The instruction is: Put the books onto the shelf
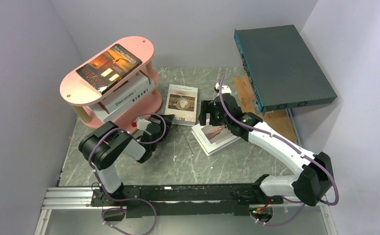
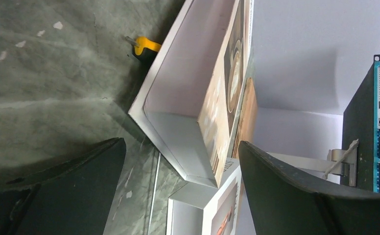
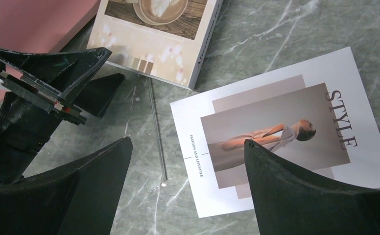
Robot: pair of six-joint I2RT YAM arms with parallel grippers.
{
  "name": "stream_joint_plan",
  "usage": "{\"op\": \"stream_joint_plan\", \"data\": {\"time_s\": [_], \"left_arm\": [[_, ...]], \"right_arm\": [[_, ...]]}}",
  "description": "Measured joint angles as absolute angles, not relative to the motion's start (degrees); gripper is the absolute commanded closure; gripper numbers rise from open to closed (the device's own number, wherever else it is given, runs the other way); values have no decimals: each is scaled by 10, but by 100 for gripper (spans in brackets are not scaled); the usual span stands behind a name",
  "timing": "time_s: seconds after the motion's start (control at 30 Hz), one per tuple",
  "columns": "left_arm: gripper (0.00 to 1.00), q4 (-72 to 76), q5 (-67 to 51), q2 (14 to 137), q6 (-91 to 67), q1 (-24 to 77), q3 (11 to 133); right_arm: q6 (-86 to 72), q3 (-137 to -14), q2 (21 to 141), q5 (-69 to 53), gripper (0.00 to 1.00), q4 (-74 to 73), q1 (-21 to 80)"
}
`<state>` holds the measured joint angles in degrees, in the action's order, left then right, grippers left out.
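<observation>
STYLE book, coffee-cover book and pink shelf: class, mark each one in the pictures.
STYLE book (image 3: 276, 132): right wrist view, on the cover photo.
coffee-cover book (image 1: 181, 104): top external view, middle of the cover.
pink shelf (image 1: 72, 84): top external view, bare left part of the top tier.

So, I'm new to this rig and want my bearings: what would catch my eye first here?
First the salmon-pink shelf at the back left, a glossy orange-brown book lying on its top tier. Then the large dark teal box at the back right. In the middle, a coffee-cover book and the STYLE book lie flat, the latter beneath the open right claw.
</observation>
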<state>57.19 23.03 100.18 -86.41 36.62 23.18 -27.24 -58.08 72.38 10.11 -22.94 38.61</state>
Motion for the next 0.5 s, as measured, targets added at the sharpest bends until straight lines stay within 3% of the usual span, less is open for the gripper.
{"op": "stream_joint_plan", "data": {"time_s": [0.27, 0.5], "left_arm": [[15, 576, 222, 1020, -865, 366, 260], [47, 589, 216, 1043, -868, 366, 269]], "right_arm": [[-273, -576, 717, 102, 12, -240, 386], [-273, -575, 710, 104, 12, -244, 386]]}}
